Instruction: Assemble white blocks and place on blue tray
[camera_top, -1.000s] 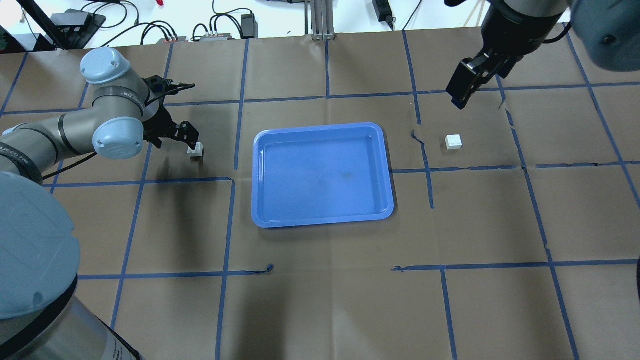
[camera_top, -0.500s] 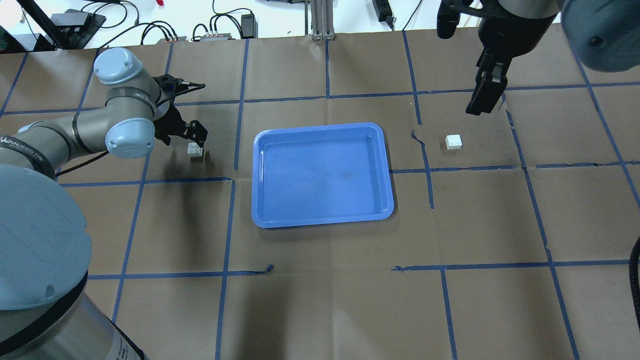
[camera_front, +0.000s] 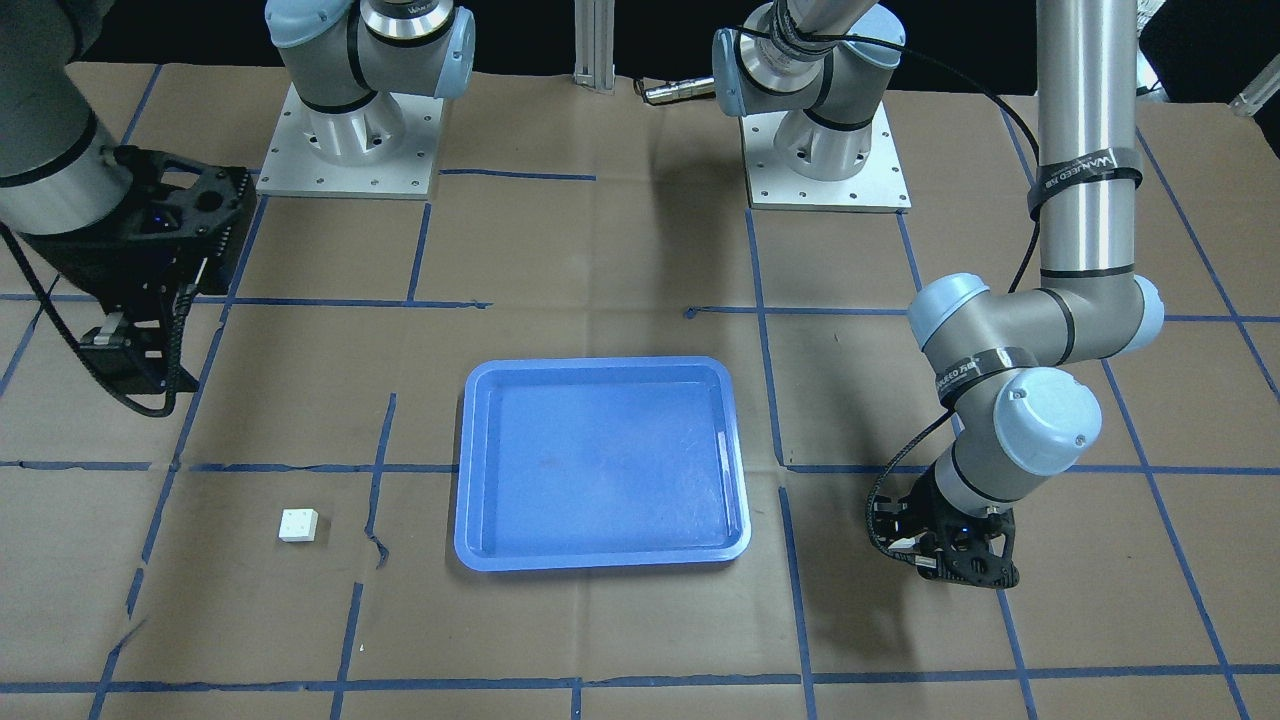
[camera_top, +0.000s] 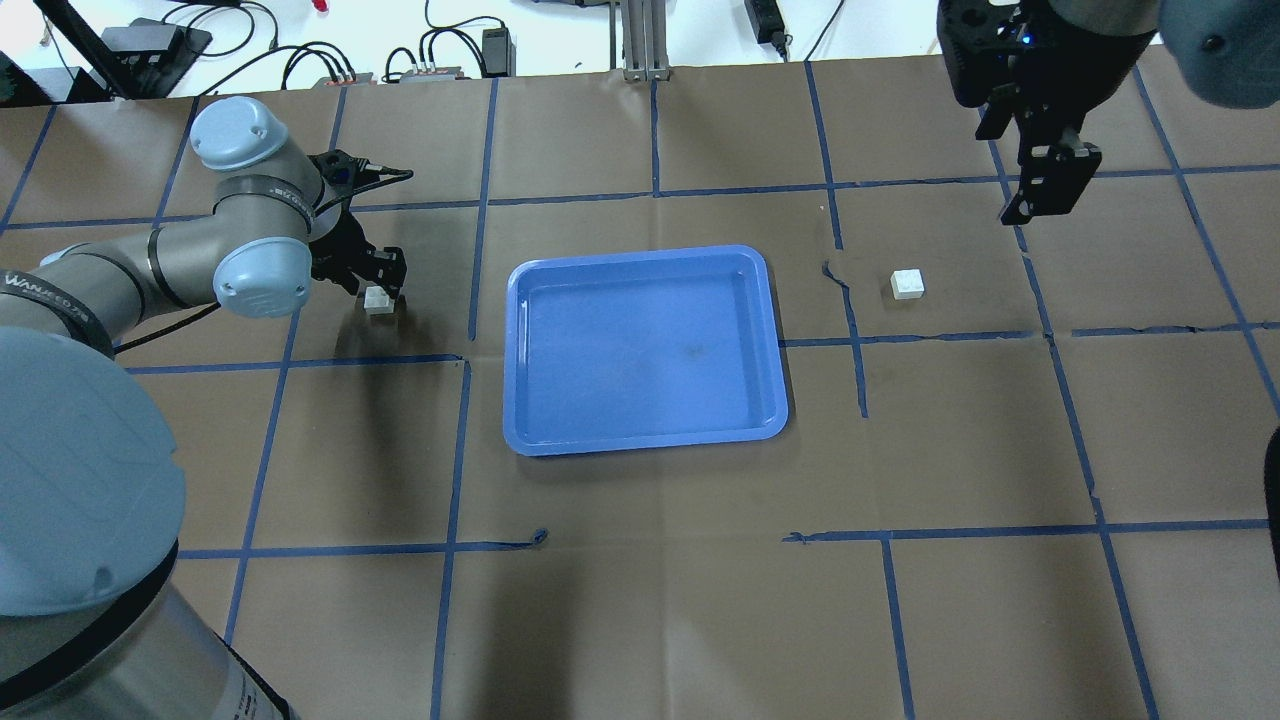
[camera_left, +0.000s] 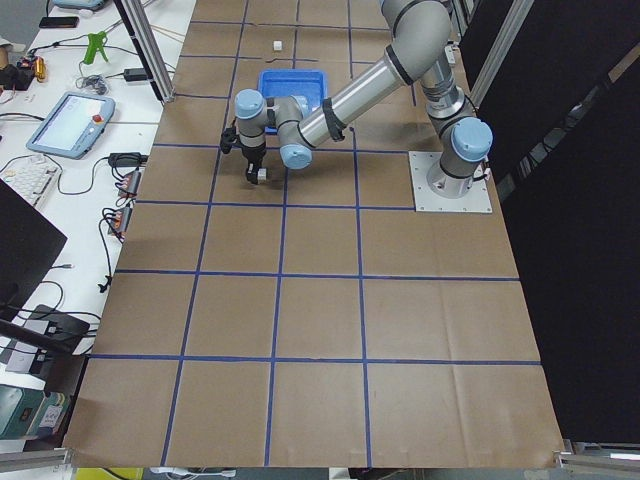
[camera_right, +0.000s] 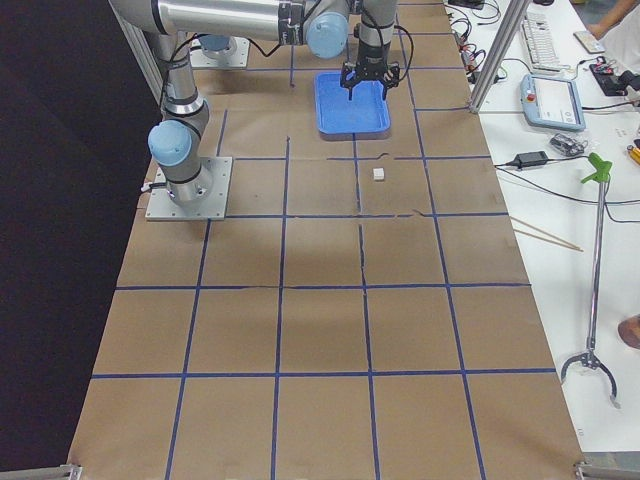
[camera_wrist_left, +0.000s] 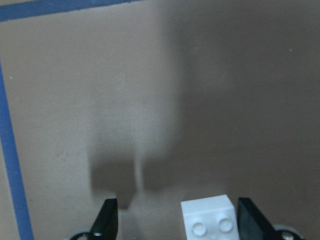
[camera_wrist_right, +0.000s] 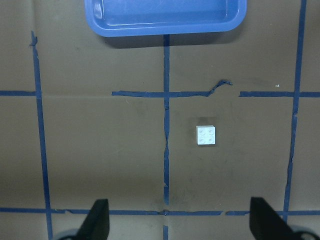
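Down on the first white block (camera_wrist_left: 207, 220): small, square, glossy white plastic, with two round studs in shot. Sits low between the fingers of the left gripper (camera_top: 385, 270), on the brown paper (camera_top: 640, 600), off to the tray's left in the overhead view. Hugs one finger (camera_wrist_left: 250, 222), touching or as good as, and keeps well apart from the other. So: jaws spread wider than the brick, nothing clamped. Reads as a straddle ahead of a pinch. Expect a sideways shove to centre on closing. Hard to say whether resting on the paper or just off it.

Over to the second white block (camera_wrist_right: 207, 135): same little square, all four studs up, alone on the paper near a strip of blue tape (camera_wrist_right: 166, 150), on the tray's other side. High above and short of it, the right gripper (camera_wrist_right: 182, 220), with fingers flung wide, holding nothing. Probably up there to frame the brick before dropping in.

Between the two, the blue tray (camera_top: 640, 252): broad, shallow, raised rim, rounded corners, no brick in it yet. Parked centrally, presumably within reach of either arm, ready to take the pair after pressing together.
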